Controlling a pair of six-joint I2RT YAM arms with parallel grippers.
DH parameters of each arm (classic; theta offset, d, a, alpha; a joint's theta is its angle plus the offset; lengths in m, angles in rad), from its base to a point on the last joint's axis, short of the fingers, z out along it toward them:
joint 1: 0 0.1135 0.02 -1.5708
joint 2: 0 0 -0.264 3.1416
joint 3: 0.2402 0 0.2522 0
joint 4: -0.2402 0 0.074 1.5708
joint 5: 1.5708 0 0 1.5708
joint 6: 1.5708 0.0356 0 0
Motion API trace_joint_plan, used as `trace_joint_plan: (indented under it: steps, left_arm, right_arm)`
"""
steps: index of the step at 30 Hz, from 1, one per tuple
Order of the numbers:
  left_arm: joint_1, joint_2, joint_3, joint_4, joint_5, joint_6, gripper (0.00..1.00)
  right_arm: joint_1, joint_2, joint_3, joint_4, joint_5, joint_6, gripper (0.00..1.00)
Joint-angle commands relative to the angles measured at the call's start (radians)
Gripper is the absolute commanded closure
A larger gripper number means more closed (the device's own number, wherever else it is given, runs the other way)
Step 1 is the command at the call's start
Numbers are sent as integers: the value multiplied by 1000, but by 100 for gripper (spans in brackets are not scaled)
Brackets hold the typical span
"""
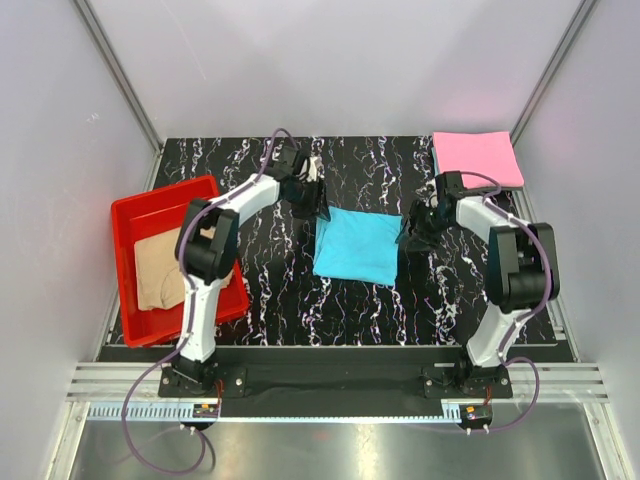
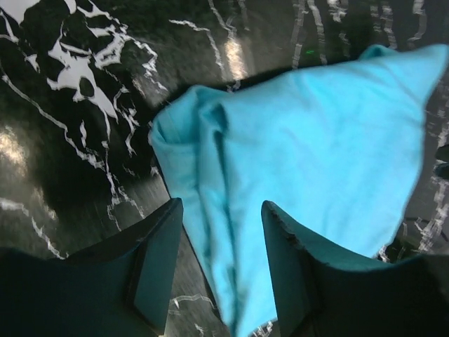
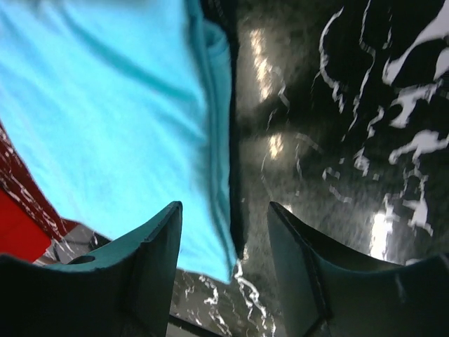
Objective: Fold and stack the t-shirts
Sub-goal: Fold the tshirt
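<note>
A folded turquoise-blue t-shirt (image 1: 357,246) lies in the middle of the black marbled table. My left gripper (image 1: 320,203) hangs open over its far left corner; in the left wrist view the blue cloth (image 2: 295,168) runs between the spread fingers (image 2: 158,263) without being pinched. My right gripper (image 1: 408,237) stands open at the shirt's right edge, and the right wrist view shows that edge (image 3: 210,175) lying loose between its fingers (image 3: 158,263). A folded pink t-shirt (image 1: 477,158) lies at the far right corner. A tan-beige t-shirt (image 1: 163,266) sits crumpled in the red tray (image 1: 135,215).
The red tray stands at the table's left edge, beside the left arm (image 1: 205,270). White walls with metal rails close in the back and sides. The right arm (image 1: 515,270) rises near the right edge.
</note>
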Motion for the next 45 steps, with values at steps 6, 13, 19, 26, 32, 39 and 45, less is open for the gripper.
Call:
trace_joint_plan:
  steps: [6,13,19,26,32,39,45]
  left_arm:
    - [2,116,161,-70,24,41,43]
    - [0,142,152,-48,26,23,36]
    - [0,155,121,43,128,-4,50]
    - [5,135,81,182,307,-57,76]
    - [51,141,20,300,386,-145,100]
    - [83,208,-5,392,471,-240,100]
    - [95,260,6,418,523,-286,100]
  right_arm:
    - [-16,92,62,98,-48,-30,40]
    - [-17,112,77,94,-40,-37,40]
    - [-19,140,90,116,-45,-19,40]
    - [-30,186,105,164,-95,-8,40]
    - [-53,219,105,179,-112,4,40]
    - [-73,224,83,192,-115,-4,48]
    - [-88,226,71,209,-129,4,53]
